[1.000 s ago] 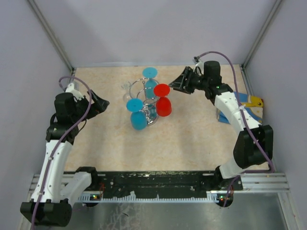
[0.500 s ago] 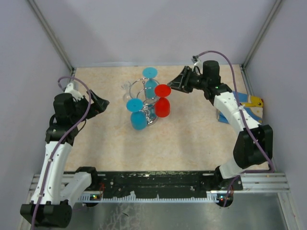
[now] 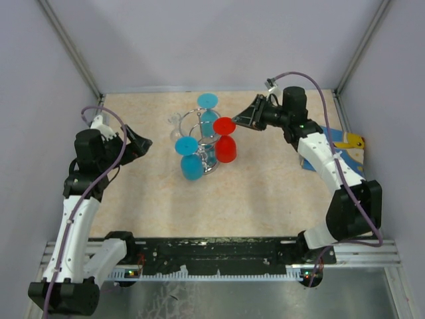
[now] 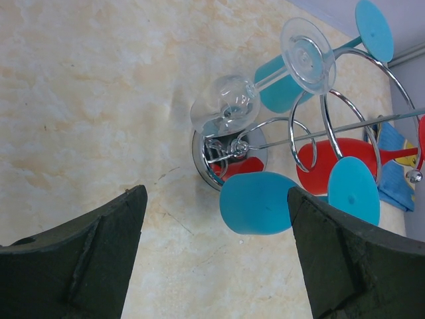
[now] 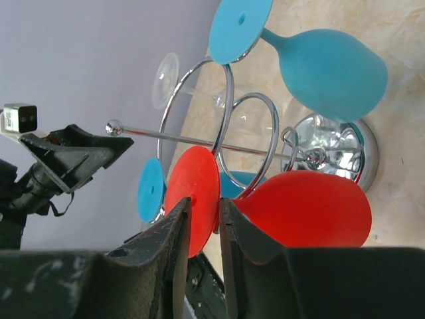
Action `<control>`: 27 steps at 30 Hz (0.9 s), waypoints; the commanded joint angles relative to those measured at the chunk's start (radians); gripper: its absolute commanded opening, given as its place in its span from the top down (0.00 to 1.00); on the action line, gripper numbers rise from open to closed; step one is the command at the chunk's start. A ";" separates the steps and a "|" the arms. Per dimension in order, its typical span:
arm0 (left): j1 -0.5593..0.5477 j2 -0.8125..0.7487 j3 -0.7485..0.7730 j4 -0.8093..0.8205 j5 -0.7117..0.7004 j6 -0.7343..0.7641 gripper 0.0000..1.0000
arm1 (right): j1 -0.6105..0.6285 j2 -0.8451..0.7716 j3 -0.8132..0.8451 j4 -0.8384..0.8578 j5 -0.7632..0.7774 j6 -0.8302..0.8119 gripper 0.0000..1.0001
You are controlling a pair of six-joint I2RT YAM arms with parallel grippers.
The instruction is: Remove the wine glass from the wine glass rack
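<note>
The chrome wine glass rack (image 3: 204, 147) stands at the table's middle back, with a red wine glass (image 3: 227, 149), two blue ones and a clear one hanging upside down from it. My right gripper (image 3: 243, 119) is at the red glass's round foot (image 3: 224, 125). In the right wrist view its narrow jaws (image 5: 202, 212) close on the edge of that red foot (image 5: 192, 189), with the red bowl (image 5: 305, 209) and the rack's shiny base (image 5: 335, 153) beyond. My left gripper (image 3: 139, 143) is open and empty, left of the rack (image 4: 229, 156), facing a blue bowl (image 4: 259, 203).
A blue glass (image 3: 192, 166) hangs at the rack's near left, another (image 3: 210, 119) at the back, and the clear glass (image 3: 176, 121) at the left. A blue cloth and a yellow object (image 3: 348, 141) lie at the right edge. Walls enclose the table.
My right gripper has moved a little left onto the red glass's foot. The left arm and the glasses have not moved.
</note>
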 commanded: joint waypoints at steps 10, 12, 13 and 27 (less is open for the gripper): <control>0.002 0.006 -0.019 0.037 0.019 -0.009 0.08 | 0.015 -0.079 -0.054 0.095 -0.068 0.035 0.75; 0.002 0.008 -0.020 0.037 0.018 -0.010 0.08 | 0.016 -0.080 -0.057 0.110 -0.080 0.042 0.75; 0.002 0.008 -0.020 0.037 0.019 -0.010 0.08 | 0.016 -0.080 -0.059 0.115 -0.087 0.047 0.75; 0.001 0.009 -0.031 0.042 0.013 -0.008 0.08 | 0.016 -0.125 -0.070 0.109 -0.079 0.052 0.74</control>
